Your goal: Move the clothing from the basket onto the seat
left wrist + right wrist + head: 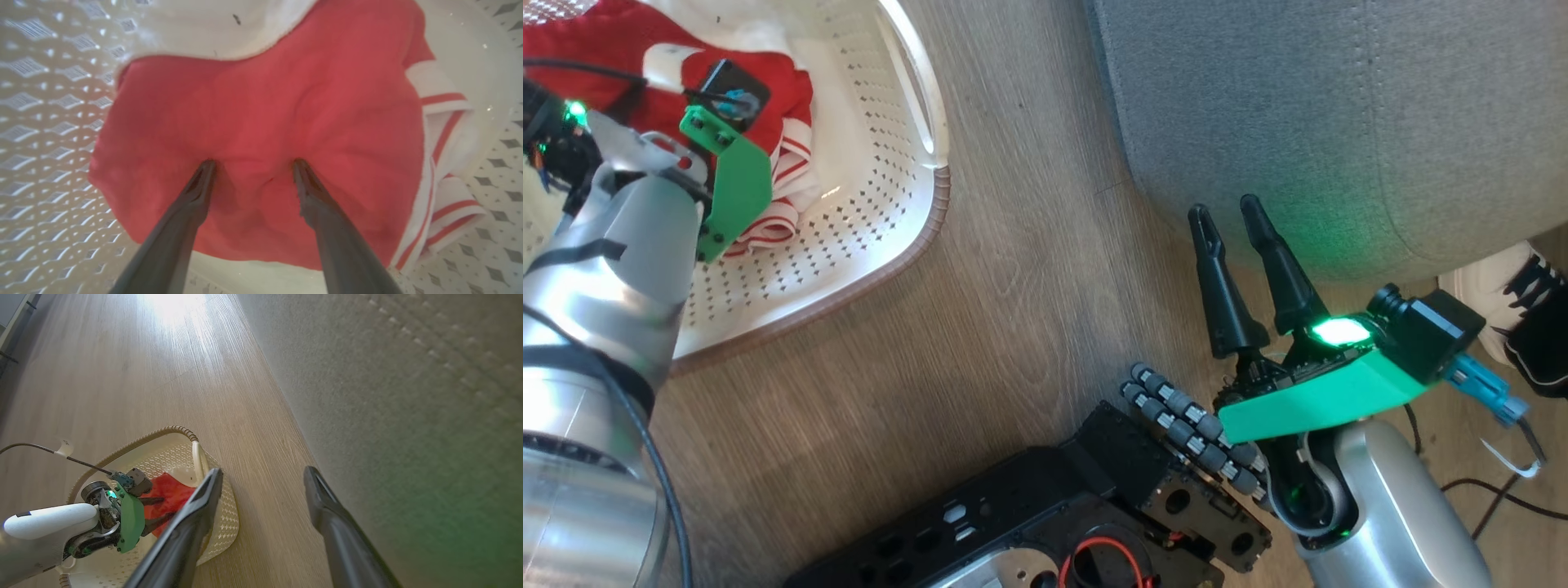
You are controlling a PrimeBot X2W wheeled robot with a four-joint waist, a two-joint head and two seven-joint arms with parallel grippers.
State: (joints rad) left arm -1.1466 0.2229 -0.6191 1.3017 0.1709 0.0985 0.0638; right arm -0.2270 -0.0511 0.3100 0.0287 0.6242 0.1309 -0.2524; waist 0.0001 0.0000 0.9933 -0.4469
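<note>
Down in the basket point(882, 237), our left gripper point(253, 163) has its fingers spread wide. Both tips are set onto the red cloth of the clothing point(261, 102), which dimples around them, and nothing is pinched between them. We see the clothing bunched on the basket's bottom, red with white trim and striped cuffs. It lies close against one perforated wall and back from the brown-rimmed corner that faces the seat point(1339, 122). The basket sits on the wood floor point(1013, 310), near the seat with a strip of floor between them. Our right gripper point(1224, 206) hangs over the floor at the seat's rounded corner, fingers spread and empty. Its tips are just before the grey fabric, and we cannot tell whether they touch it. A person's white shoe point(1482, 282) shows by the seat's lower edge.
</note>
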